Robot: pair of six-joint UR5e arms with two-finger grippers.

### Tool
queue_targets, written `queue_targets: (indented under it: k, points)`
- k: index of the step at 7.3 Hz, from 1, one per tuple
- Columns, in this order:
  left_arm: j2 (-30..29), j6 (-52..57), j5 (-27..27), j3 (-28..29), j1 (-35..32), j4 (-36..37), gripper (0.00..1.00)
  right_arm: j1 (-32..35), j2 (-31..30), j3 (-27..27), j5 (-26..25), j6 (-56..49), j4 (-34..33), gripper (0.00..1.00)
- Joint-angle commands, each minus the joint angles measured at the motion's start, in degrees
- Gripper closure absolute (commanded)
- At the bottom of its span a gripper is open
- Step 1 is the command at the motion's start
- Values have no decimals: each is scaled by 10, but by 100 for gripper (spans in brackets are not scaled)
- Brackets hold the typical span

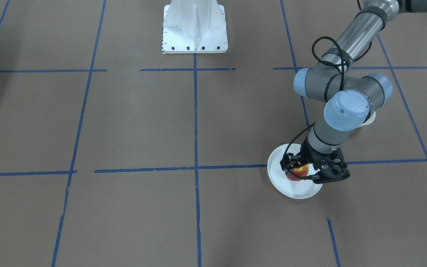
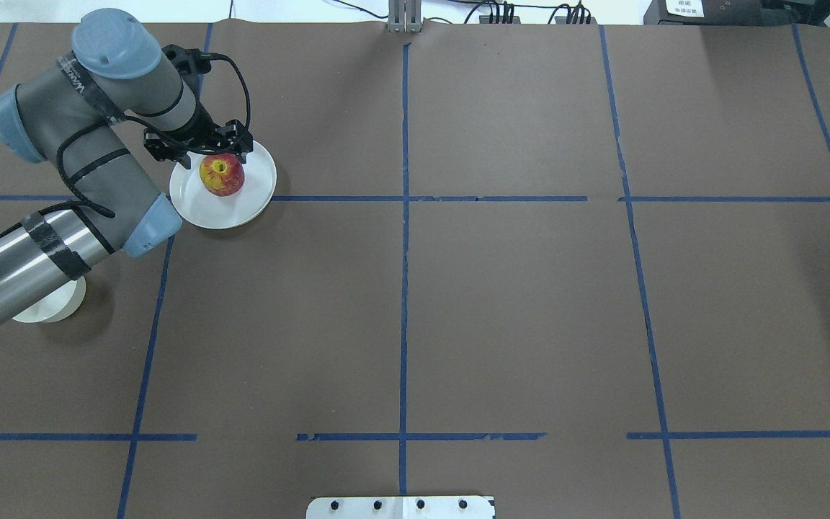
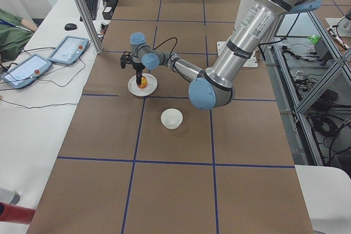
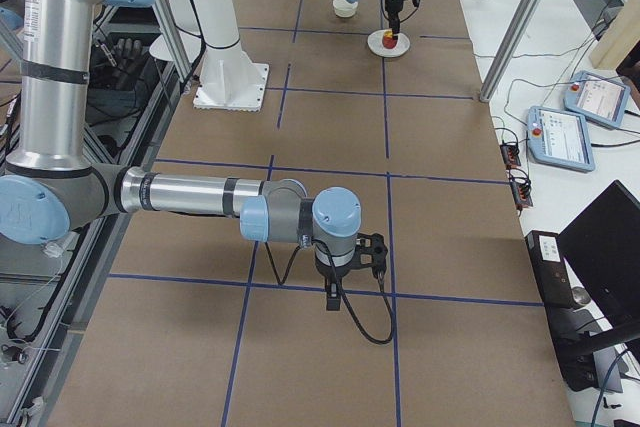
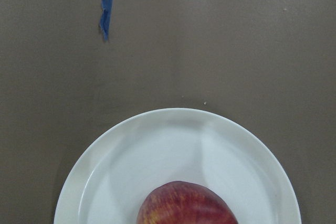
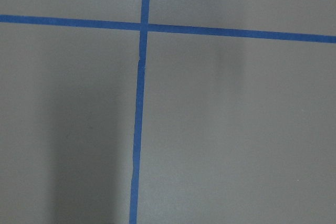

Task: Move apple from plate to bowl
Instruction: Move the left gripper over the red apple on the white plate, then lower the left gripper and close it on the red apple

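The red apple (image 2: 222, 174) with a yellow-green stem patch sits on the flat white plate (image 2: 253, 196) at the far left of the table. My left gripper (image 1: 310, 170) hangs low over the plate, jaws open and spread to either side of the apple (image 1: 298, 172), not closed on it. The left wrist view shows the apple's top (image 5: 186, 205) at its bottom edge and the plate's rim (image 5: 157, 124). The cream-white bowl (image 3: 171, 118) stands nearer the robot, partly hidden under the left forearm in the overhead view (image 2: 47, 306). My right gripper (image 4: 348, 272) shows only in the exterior right view; I cannot tell its state.
The brown table is marked with a blue tape grid (image 2: 404, 198). The white robot base mount (image 1: 195, 27) stands at the robot's edge. The left arm's forearm (image 1: 347, 107) hangs over the bowl. Tablets (image 3: 68, 49) lie on a side desk.
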Motion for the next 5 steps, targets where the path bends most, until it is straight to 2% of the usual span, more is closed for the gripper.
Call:
queue_targets:
  k: [1,4,5]
  points:
    - [0,-3,11,15,14,-14,0,0,0,0,0,0,0,0]
    - [1,-14,11,27,27,-28,2,0,1,0,0,0,0,0]
    - [1,-14,11,27,27,-29,18,0,0,0,0,0,0,0]
